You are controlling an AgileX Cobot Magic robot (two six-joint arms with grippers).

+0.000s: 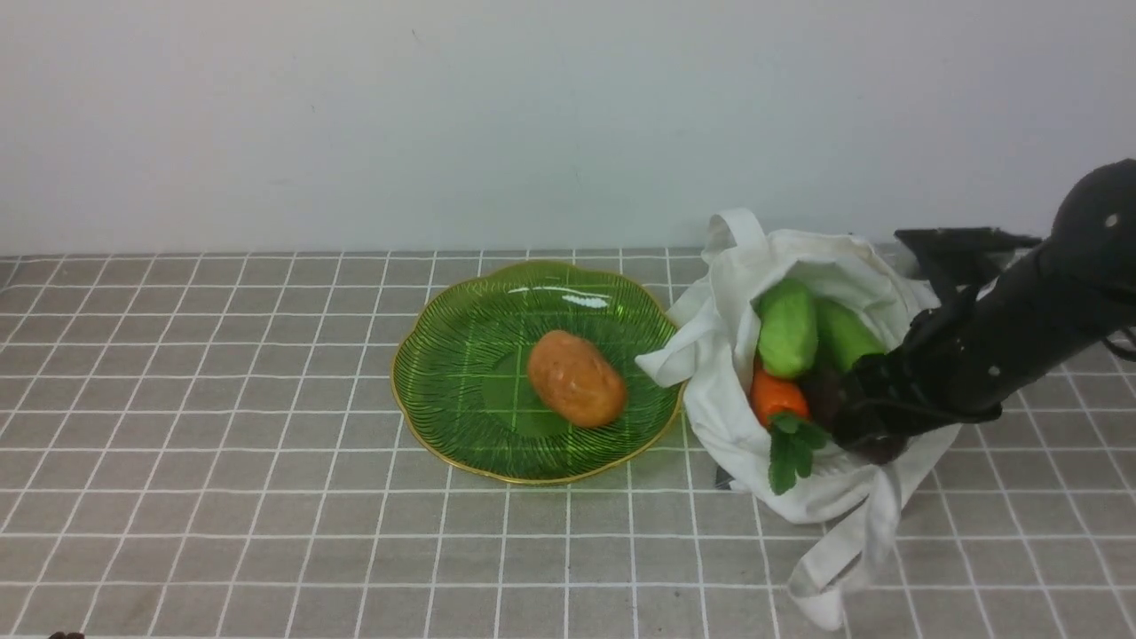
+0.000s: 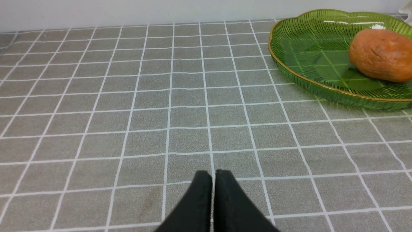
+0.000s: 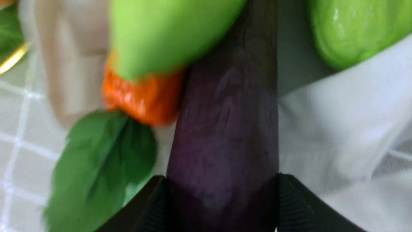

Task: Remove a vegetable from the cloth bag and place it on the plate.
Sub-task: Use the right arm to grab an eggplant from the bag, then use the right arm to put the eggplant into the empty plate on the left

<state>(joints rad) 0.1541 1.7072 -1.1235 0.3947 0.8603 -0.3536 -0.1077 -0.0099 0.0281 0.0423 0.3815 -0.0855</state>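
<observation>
Right end effector [image 3: 222, 178] is clamped on the eggplant [image 3: 225, 129]. In my right wrist view a black finger [image 3: 151, 206] sits tight against each side of the dark purple body, with no gap either side. The eggplant is in the mouth of the cloth bag [image 1: 710, 399], not on the plate [image 1: 461, 373]. The carrot [image 1: 777, 398] touches one side of it, and one of the two pale green vegetables [image 1: 787, 328] lies over the carrot and against the eggplant. The other green one is on the far side, apart from it, with white fabric below. From the front, my right arm comes in from the right with its tip in the bag opening and hides most of the eggplant. The carrot leaves [image 1: 792, 453] hang out over the bag's lip. The bag lies on the counter [image 1: 222, 399] just right of the plate, with one fold reaching the gold rim, and a strap [image 1: 834, 568] trails toward the near edge. The potato [image 1: 577, 378] lies on the plate, a bit right of centre. Left end effector [image 2: 213, 174] has its fingers pressed together with nothing between them. It is low over bare counter, well apart from the bag.
</observation>
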